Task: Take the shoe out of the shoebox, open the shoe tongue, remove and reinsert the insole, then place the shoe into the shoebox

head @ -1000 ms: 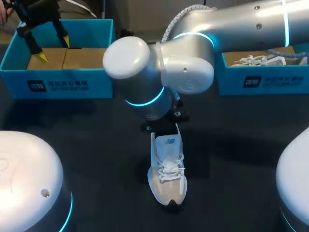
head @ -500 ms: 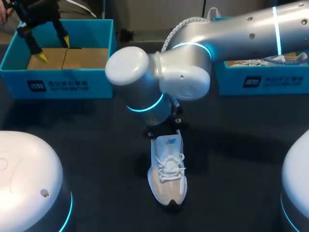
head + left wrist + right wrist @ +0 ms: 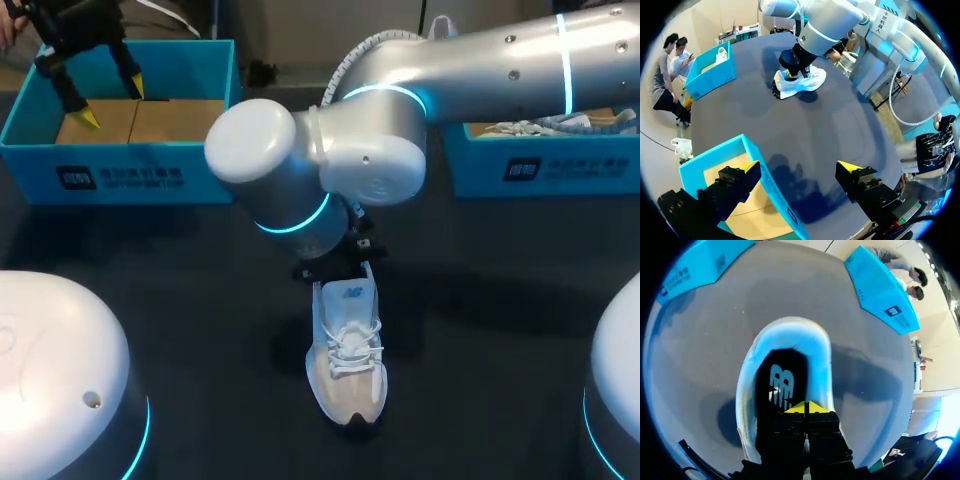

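Head view: shoe (image 3: 347,350), upright on table (image 3: 200,300), out of shoebox (image 3: 120,175); my right arm's wrist covered the heel opening.

Left wrist view: left gripper (image 3: 797,167), spread wide, empty, above the shoebox's corner.

Right wrist view: right gripper (image 3: 804,407), tips pressed together inside the collar over insole (image 3: 775,365); nothing visibly gripped.

Handling, my estimate: shoe light, upper soft; insole thin and floppy, best pinched at its heel edge.

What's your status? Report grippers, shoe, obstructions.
Left gripper open above shoebox. Right gripper shut, tips down in shoe opening. Shoe upright on table, outside box.
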Motion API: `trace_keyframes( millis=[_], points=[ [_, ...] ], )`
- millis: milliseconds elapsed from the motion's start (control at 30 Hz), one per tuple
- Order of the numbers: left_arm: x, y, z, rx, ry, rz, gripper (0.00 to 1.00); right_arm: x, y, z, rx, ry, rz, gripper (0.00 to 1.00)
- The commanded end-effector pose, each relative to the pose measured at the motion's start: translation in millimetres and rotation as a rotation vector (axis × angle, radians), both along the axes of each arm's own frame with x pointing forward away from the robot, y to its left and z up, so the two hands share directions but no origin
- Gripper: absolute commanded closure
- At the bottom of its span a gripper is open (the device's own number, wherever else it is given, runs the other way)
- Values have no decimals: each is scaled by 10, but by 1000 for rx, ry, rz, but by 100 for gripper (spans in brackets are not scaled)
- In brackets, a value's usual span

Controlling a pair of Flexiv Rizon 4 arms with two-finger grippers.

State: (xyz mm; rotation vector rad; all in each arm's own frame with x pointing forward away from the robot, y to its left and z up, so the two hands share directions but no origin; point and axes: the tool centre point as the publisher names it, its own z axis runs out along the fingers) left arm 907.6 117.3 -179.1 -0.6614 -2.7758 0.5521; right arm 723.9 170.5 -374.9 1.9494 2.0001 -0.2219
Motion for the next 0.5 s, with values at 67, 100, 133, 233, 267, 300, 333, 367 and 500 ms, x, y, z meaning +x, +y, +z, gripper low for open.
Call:
trace_keyframes(
  millis=[67, 100, 133, 233, 267, 300, 333, 367, 500],
  points=[
    [-2, 4, 6, 3, -1, 0, 0, -33, -47, -129, 29, -1, -15, 100],
    [-2, 4, 6, 3, -1, 0, 0, -28, -50, -172, 38, 8, -15, 100],
    [-2, 4, 6, 3, -1, 0, 0, -22, -47, -217, 46, 15, -12, 100],
    [-2, 4, 6, 3, -1, 0, 0, -16, -25, -323, 65, 30, -12, 100],
    [-2, 4, 6, 3, -1, 0, 0, -17, -17, -350, 72, 38, -12, 100],
    [-2, 4, 6, 3, -1, 0, 0, -19, -10, -374, 82, 42, -13, 100],
    [-2, 4, 6, 3, -1, 0, 0, -21, -6, -382, 89, 42, -15, 100],
    [-2, 4, 6, 3, -1, 0, 0, -23, 3, -382, 90, 44, -15, 100],
    [-2, 4, 6, 3, -1, 0, 0, -23, 81, -180, 84, 17, -4, 100]
  ],
)
